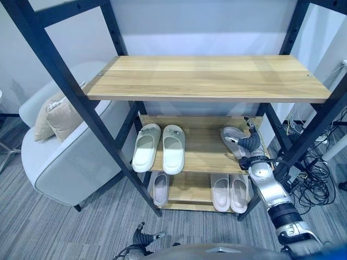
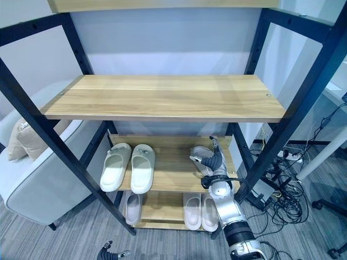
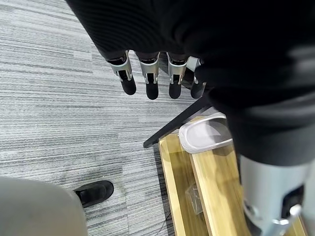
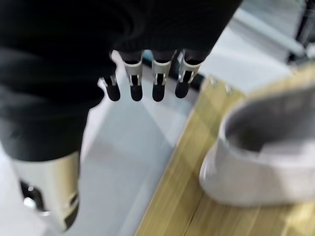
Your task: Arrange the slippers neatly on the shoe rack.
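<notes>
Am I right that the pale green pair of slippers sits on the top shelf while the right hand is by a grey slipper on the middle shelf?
Not quite. The pale green pair sits on the middle shelf, not the top shelf, which holds no slippers, as the left eye view shows. The rest holds: the right hand is by a grey slipper on that middle shelf.

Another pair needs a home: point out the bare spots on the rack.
Top shelf is bare. Middle shelf has room between the white pair and the grey slipper by the right hand. The bottom shelf is crowded.
</notes>
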